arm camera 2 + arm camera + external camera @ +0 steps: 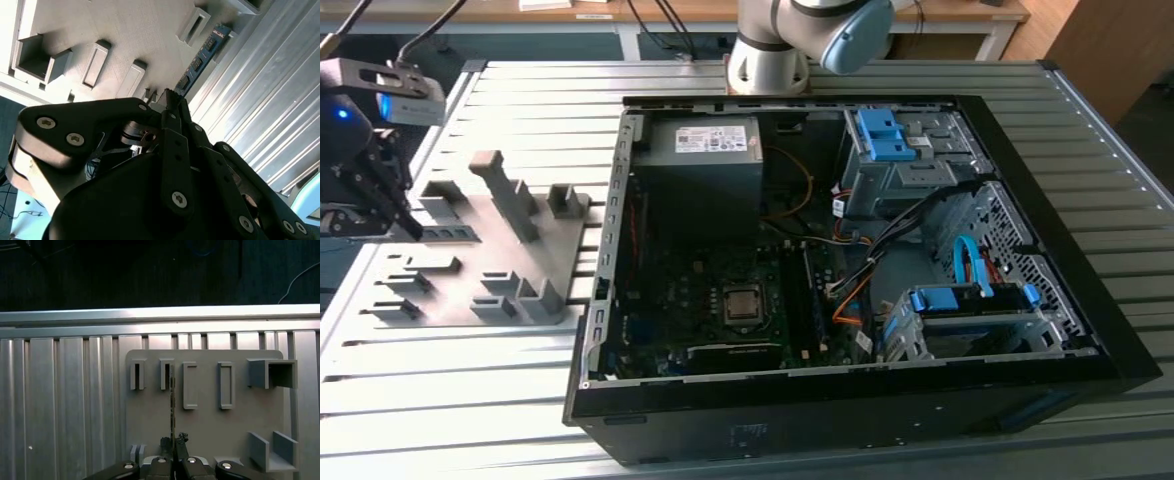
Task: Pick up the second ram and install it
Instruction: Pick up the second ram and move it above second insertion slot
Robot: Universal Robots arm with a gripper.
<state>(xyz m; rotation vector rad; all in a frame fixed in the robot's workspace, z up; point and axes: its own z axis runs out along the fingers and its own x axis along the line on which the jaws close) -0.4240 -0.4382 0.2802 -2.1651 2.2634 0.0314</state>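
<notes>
Your gripper (173, 442) looks clamped on one end of the memory stick (172, 405) — edge-on, its far end by a slot in the grey holder (210, 425); held so off-centre, it could tilt and snag — or slip.

Bright even light, glare on metal table (270, 100), computer case (854, 400) interior dim
</notes>
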